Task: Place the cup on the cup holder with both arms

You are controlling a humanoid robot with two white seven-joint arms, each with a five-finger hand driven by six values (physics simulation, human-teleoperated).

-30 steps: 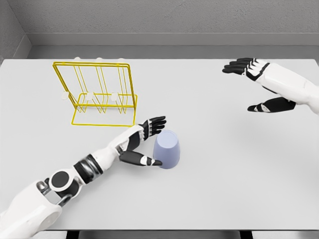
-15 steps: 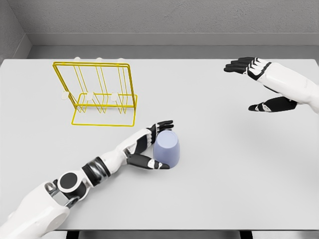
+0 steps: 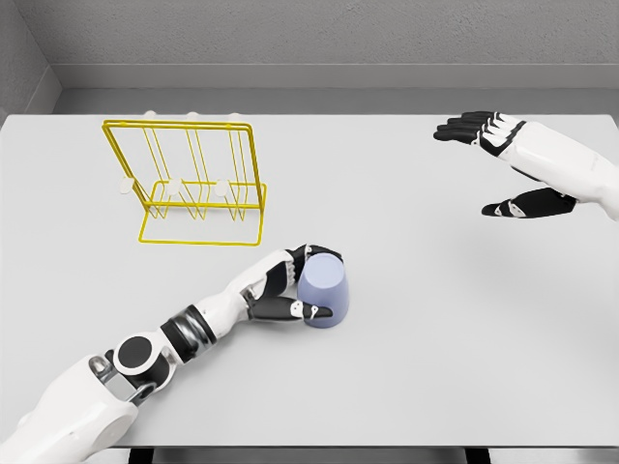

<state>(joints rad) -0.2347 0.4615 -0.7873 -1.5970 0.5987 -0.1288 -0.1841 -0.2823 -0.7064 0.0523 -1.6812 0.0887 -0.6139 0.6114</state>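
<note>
Near the front middle of the white bench (image 3: 406, 319), the pale lavender cup (image 3: 322, 290) is sitting upside down, wide mouth against the surface and narrower base pointing up, and nothing of the placing is done yet: the cup is resting on the bench, not lifted, and the yellow wire cup holder (image 3: 193, 184) is standing well apart from it, up and to the left, with its pegs appearing bare. By my reading the task is only at the grasping stage, so the lift, the carry, any handover between the 2 arms and the hanging on a peg are all left to do. The left robot hand (image 3: 290, 288) is wrapping onto the cup from its left side: the dark fingers (image 3: 317, 253) are curling over the upper rear edge of the cup and the thumb (image 3: 308, 311) is pressing along its lower front, so the cup is sitting between them, apparently touching both, in a closing pinch. Whether the grip is firm enough to lift I cannot tell. The right robot hand (image 3: 503, 169) is hovering far off at the upper right, fingers spread wide and holding nothing, well apart from both cup and holder.
</note>
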